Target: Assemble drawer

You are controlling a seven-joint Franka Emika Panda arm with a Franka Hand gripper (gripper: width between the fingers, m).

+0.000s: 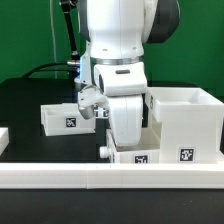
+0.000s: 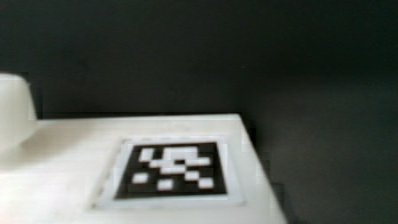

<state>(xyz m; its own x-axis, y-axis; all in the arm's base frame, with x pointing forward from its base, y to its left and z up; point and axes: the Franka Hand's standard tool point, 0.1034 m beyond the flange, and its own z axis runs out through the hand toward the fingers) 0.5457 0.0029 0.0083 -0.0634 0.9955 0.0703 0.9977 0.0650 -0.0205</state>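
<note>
a: well, starting on the exterior view's left: the small tray (image 1: 64,117) sits alone on the black table (image 1: 30,100), its tag facing the camera, apart from the other parts.
b: and the middle?
a: the arm's wrist hangs low over the second tray (image 1: 138,156), which lies just behind the long rail (image 1: 60,178). the gripper (image 1: 103,149) is mostly hidden by the wrist, so i cannot tell whether its fingers are spread, closed, or holding anything. the wrist view shows a readable tag (image 2: 175,170) on a white face, very close, with a round knob beside it.
b: then the right?
a: the big open case (image 1: 186,122) stands just beside that second tray. my judgement: take the tray by a side wall, keep it level, square it with the case's opening, and slide slowly so it doesn't jam.
</note>
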